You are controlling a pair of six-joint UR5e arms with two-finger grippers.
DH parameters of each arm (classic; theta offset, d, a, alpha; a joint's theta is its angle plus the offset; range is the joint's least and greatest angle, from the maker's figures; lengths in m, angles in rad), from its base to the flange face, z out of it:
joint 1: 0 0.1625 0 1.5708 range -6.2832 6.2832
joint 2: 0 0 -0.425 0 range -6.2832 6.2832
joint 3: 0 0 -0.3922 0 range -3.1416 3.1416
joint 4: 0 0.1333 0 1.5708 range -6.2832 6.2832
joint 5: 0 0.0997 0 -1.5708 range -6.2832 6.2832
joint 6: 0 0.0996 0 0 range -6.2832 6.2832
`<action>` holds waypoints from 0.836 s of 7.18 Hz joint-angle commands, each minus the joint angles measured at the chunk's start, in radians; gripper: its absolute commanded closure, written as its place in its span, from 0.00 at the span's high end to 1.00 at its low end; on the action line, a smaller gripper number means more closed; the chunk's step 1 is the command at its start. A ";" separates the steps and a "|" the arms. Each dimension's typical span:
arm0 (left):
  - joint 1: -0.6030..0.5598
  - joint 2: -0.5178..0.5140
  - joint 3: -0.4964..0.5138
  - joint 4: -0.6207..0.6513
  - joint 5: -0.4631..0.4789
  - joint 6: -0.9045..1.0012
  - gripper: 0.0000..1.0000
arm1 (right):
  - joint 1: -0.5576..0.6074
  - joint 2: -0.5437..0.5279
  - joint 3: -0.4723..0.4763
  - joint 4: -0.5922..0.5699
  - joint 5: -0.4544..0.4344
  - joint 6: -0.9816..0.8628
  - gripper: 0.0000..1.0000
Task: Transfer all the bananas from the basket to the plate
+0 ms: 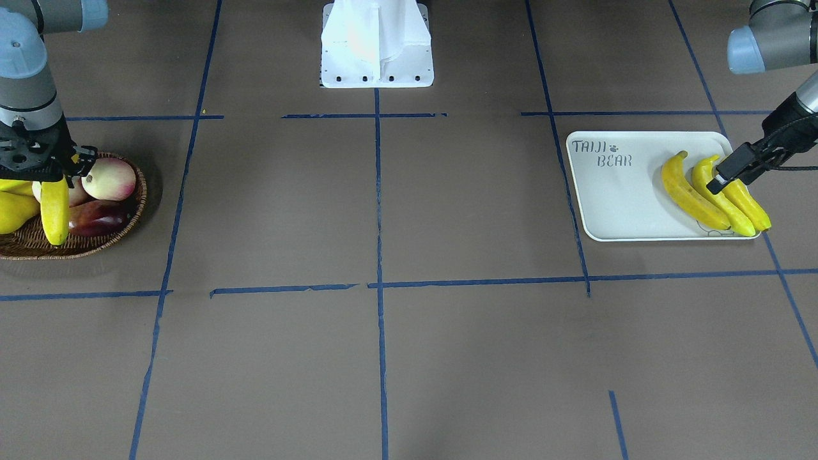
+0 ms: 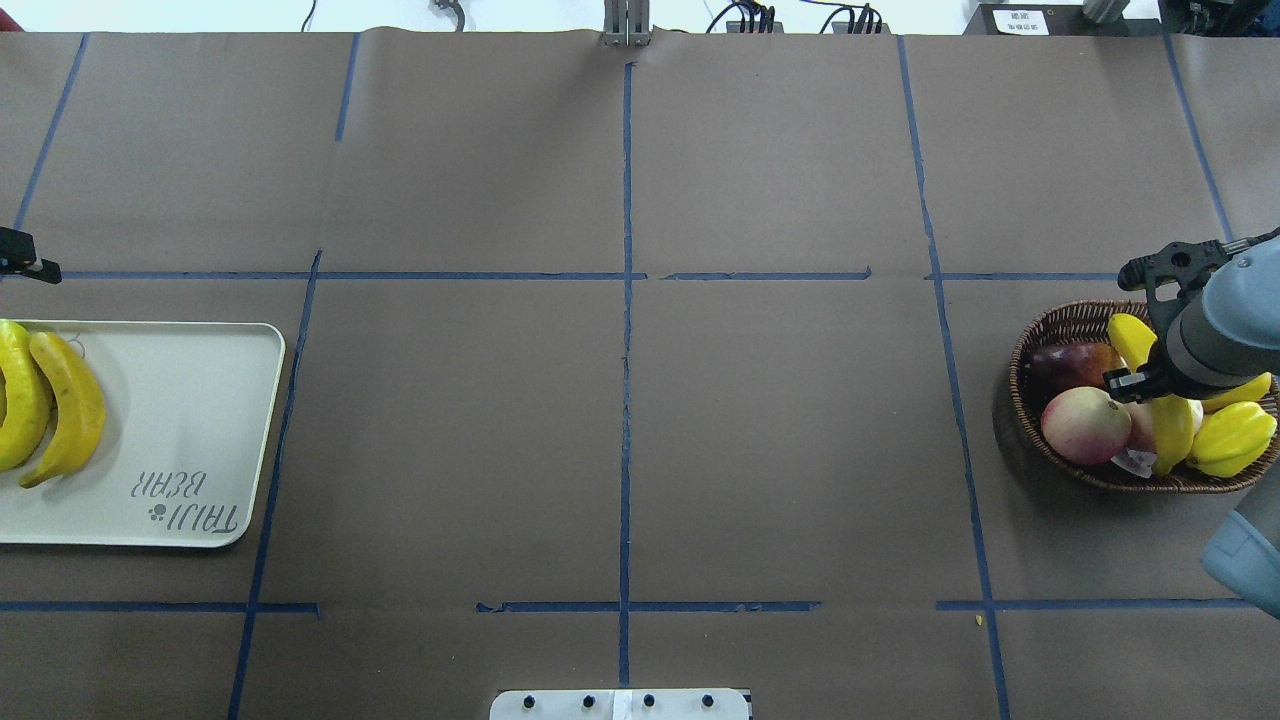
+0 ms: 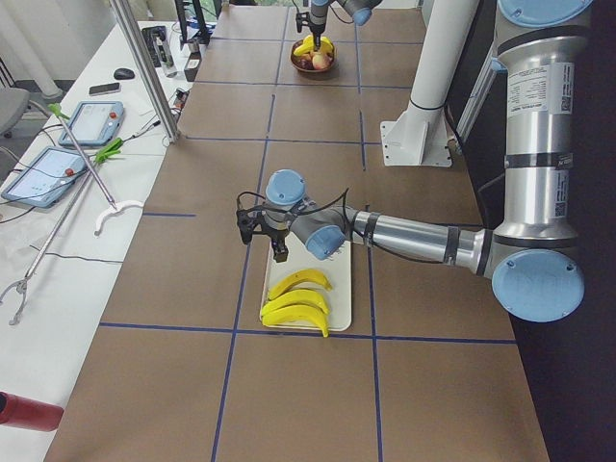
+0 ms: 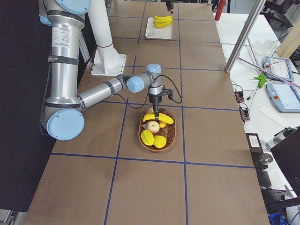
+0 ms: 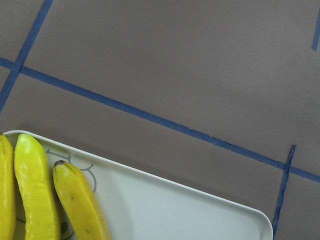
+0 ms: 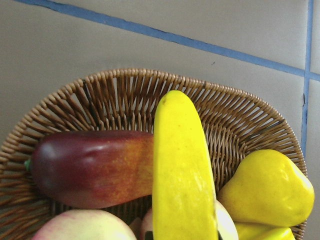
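Observation:
Three yellow bananas (image 1: 693, 195) lie side by side at one end of the white "TAIJI BEAR" plate (image 1: 613, 204). My left gripper (image 1: 719, 182) hangs well above the table near them, looks open and holds nothing. The left wrist view shows the banana (image 5: 80, 205) tips and the plate's rim (image 5: 200, 192). On the other side of the table stands the brown wicker basket (image 1: 96, 246). My right gripper (image 1: 56, 172) is shut on the fourth banana (image 1: 55, 214), which points down into the basket. In the right wrist view that banana (image 6: 182, 175) stretches over the basket's weave (image 6: 115, 100).
The basket also holds a round pink-cream fruit (image 1: 108, 179), a dark red fruit (image 1: 96, 218) and plump yellow pear-like fruits (image 2: 1235, 440). The white robot base (image 1: 377, 51) stands at the table's middle edge. Blue tape lines cross the brown tabletop between basket and plate.

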 commanded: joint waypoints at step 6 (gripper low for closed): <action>0.206 -0.254 -0.024 -0.201 0.005 -0.542 1.00 | 0.039 0.309 0.024 0.077 0.307 0.162 0.02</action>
